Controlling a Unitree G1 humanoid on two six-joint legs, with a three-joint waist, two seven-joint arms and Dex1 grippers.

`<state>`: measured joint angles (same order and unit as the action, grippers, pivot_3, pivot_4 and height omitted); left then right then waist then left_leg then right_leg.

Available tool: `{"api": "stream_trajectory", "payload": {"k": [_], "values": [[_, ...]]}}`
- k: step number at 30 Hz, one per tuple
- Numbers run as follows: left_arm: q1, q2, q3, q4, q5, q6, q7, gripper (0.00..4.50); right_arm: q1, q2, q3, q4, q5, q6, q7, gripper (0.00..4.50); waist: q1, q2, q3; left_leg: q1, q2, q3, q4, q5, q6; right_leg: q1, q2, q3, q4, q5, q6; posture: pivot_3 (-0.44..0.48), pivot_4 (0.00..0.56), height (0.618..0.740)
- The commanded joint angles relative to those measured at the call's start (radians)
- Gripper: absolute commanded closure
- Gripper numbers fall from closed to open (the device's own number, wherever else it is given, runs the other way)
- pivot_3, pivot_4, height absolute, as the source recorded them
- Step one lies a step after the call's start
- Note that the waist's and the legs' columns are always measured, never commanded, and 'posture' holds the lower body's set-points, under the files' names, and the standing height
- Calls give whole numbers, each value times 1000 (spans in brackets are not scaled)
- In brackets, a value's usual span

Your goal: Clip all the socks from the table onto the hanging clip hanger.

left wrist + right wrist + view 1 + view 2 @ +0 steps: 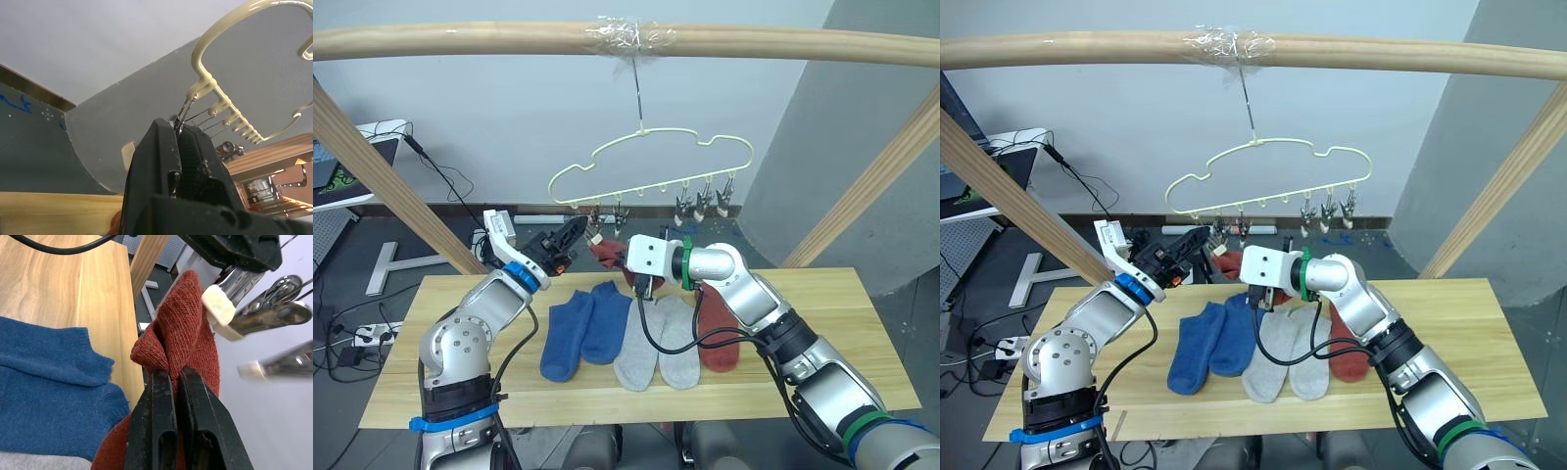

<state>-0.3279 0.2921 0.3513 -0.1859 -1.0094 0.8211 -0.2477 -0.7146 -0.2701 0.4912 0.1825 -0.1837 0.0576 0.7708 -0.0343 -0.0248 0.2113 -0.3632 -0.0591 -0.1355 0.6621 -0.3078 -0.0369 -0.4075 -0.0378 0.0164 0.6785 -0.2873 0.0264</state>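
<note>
The right claw (177,382) is clenched on a fold of a rust red sock (183,340), lifted off the bench (862,333) and held just below the leftmost clips of the clip hanger (651,166). The left claw (177,142) is clenched on one of those end clips (183,111), apparently pinching its handles to spread it. The raised sock's cuff end rises from the right claw toward that clip, close to its cream-tipped jaw; its long axis runs steeply upward, with the rest of the fabric hanging down behind the claw's fingers.

To do this step well, the sock's top edge wants feeding straight up into the clip's mouth — deep enough that the metal bites through both layers of the fold, not just the fuzzy rim. The left claw should stay squeezed until the fabric is seated, then let go before the right one does. The hanger swings freely on its hook, so a sideways push could carry the clip away from the sock.

Below the right claw, five socks lie side by side on the bench: two blue socks (582,328), two grey socks (656,343) and the second red sock (717,338), their long axes running roughly front to back, cuffs at the far side.
</note>
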Motion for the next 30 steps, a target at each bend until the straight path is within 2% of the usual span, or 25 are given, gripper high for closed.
{"api": "stream_trajectory", "payload": {"k": [1,7,29,30], "values": [[9,12,2,0,9,1,7,4484,5,-9,-22,-73,5,-1,14,4445,0,0,0,0,0,0,0,0,0,0,0,0,0,0,0,-9,224,740],[4,4,-2,0,8,-1,11,4484,17,3,-12,-106,0,21,9,4445,0,0,0,0,0,0,0,0,0,0,0,0,0,0,0,-11,226,740],[24,16,-20,-12,12,3,-5,4484,-15,72,-16,-9,-50,-15,-68,4445,0,1,2,0,0,0,0,0,0,0,0,0,0,0,0,-4,235,740],[25,16,-18,-13,12,0,-8,4134,-13,73,-15,-12,-49,-14,-66,4489,0,1,2,0,0,0,0,0,0,0,0,0,0,0,0,-4,235,740]]}}
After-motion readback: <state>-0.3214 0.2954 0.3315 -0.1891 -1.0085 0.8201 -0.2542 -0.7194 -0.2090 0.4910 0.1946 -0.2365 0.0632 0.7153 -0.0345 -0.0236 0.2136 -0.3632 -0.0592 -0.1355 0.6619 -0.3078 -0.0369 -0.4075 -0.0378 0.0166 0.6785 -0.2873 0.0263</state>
